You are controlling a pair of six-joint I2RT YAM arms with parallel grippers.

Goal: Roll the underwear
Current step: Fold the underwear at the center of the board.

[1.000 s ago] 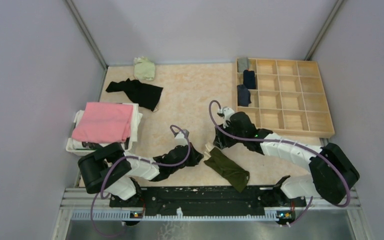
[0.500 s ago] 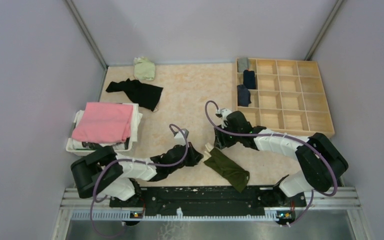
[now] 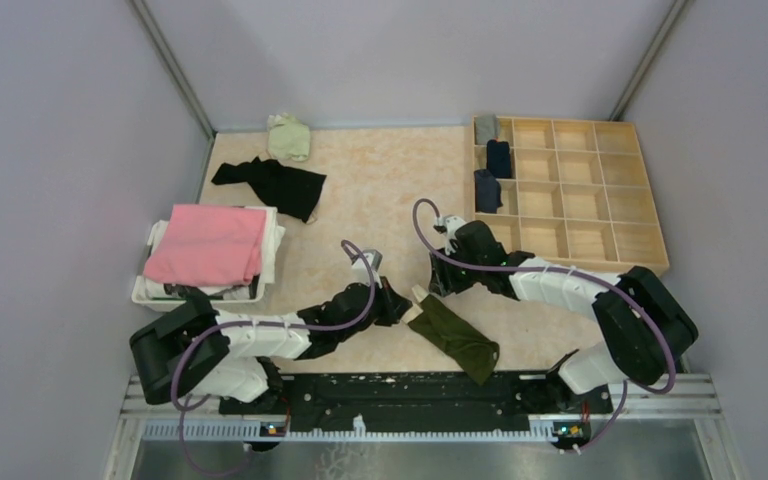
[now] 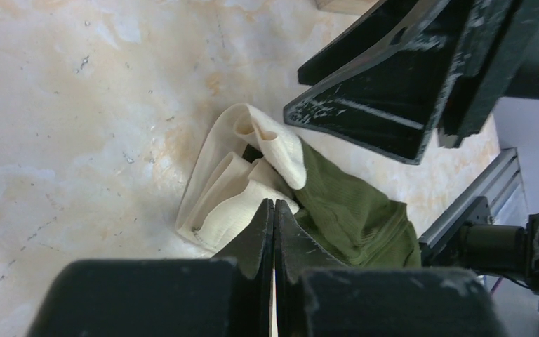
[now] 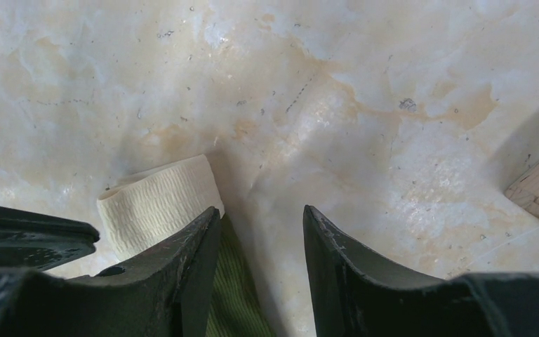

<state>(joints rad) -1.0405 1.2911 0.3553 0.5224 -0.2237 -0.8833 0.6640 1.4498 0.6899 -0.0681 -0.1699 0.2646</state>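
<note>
An olive green underwear (image 3: 457,338) with a cream waistband (image 4: 235,193) lies flat near the table's front edge. My left gripper (image 3: 400,301) is shut, and its tips (image 4: 274,205) hover just above the waistband with nothing visibly between them. My right gripper (image 3: 428,290) hovers open just behind the waistband end (image 5: 160,202). Its left finger (image 5: 182,260) sits over the green fabric (image 5: 230,302), and its right finger is over bare table. The two grippers stand close together at the waistband.
A wooden compartment tray (image 3: 600,200) stands at the back right, with rolled dark and grey pieces (image 3: 498,158) in its left cells. A dark garment (image 3: 275,183) and a pale green one (image 3: 289,137) lie at the back left. A white basket (image 3: 150,292) holds a pink cloth (image 3: 210,243).
My left gripper has lifted a little, barely moving across the table. The right gripper has barely shifted, while its elbow has swung inward.
</note>
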